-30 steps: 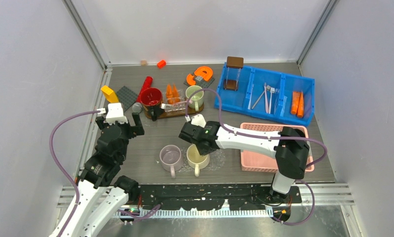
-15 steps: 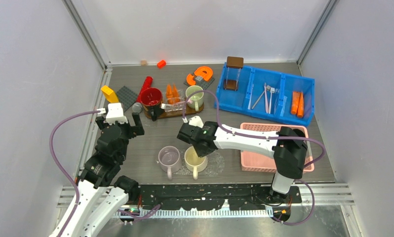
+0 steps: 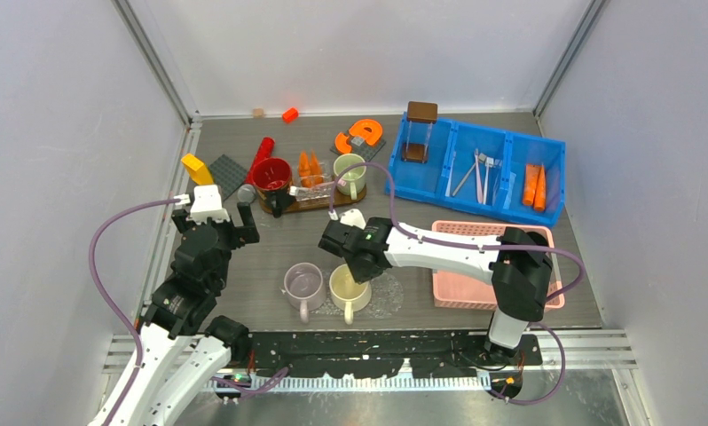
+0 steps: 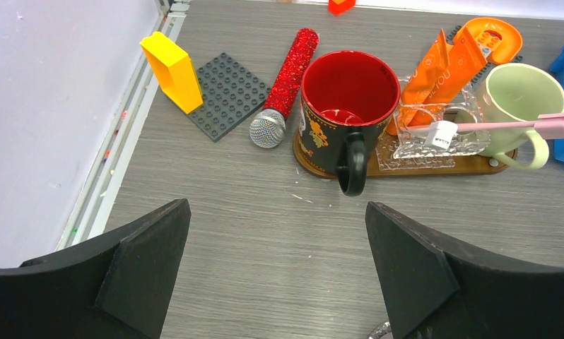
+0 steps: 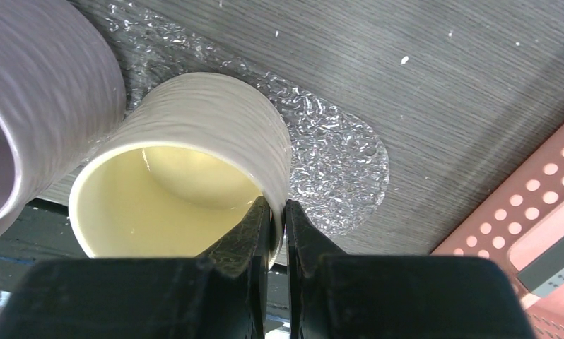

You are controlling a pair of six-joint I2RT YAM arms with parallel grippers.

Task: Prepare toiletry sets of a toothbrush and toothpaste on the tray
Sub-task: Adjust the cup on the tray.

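My right gripper [image 5: 278,208] is shut on the rim of a cream mug [image 5: 194,127], one finger inside and one outside; from above the right gripper [image 3: 361,269] and cream mug [image 3: 348,286] sit near the front edge. Orange toothpaste tubes [image 4: 442,70] stand in a glass holder [image 4: 435,138] on a brown tray [image 4: 406,168], with a pink toothbrush [image 4: 505,127] lying across it. More toothbrushes [image 3: 476,173] and toothpaste [image 3: 534,185] lie in a blue bin [image 3: 475,200]. My left gripper [image 4: 278,212] hangs open and empty over bare table, short of the tray.
A lilac mug [image 3: 303,282] touches the cream one on a clear bubbled mat [image 5: 336,155]. A red mug [image 4: 348,92] and green mug [image 4: 523,95] flank the holder. A glitter microphone [image 4: 286,78], yellow block [image 4: 172,70] and grey plate [image 4: 230,92] lie left; a pink perforated basket [image 3: 475,232] right.
My right gripper has slid the cream mug slightly left and toward the front edge, nudging the lilac mug with it. The left arm has not moved.
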